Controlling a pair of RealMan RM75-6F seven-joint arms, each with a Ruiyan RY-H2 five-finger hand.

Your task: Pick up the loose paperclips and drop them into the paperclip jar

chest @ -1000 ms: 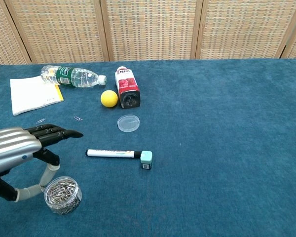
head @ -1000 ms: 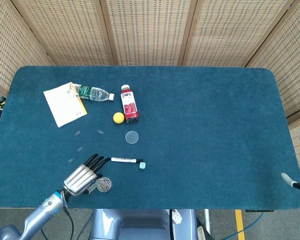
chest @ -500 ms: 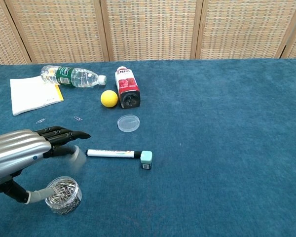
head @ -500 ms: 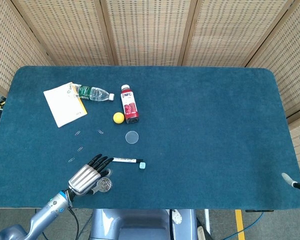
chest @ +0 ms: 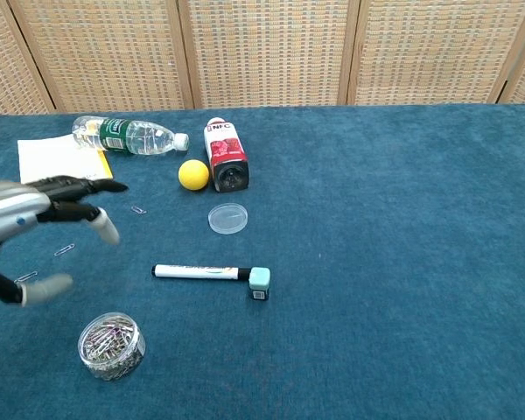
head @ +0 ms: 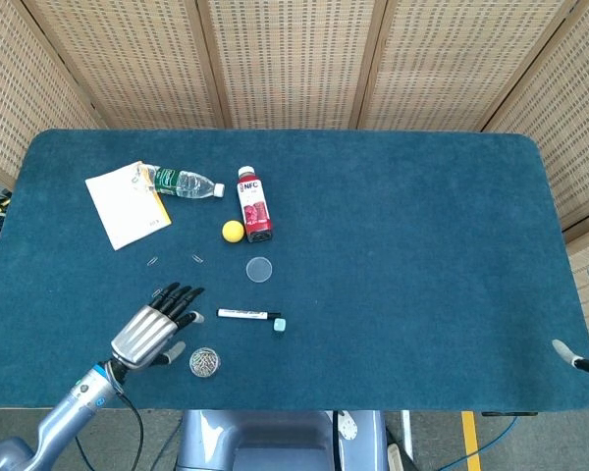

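The left robot hand (head: 157, 324) hovers over the blue counter (head: 402, 245) with its fingers spread and nothing between them; in the chest view the same robot hand (chest: 35, 219) is cut off by the left edge, so only the fingers and part of the silver back show. The paperclip jar (chest: 111, 346) stands open near the front edge, full of clips, just to the right of the hand and apart from it. Its clear lid (chest: 227, 218) lies further back, near the yellow ball (chest: 193, 174). Loose paperclips are small and hard to make out — one (chest: 64, 250) lies under the fingers in the chest view, another (chest: 138, 210) beside them, and a third (head: 152, 261) shows only in the head view. A marker (chest: 201, 272) with a black cap (chest: 259, 281) lies right of the hand. Of the right robot hand only a small part (head: 574, 355) shows at the right edge — its state I cannot tell.
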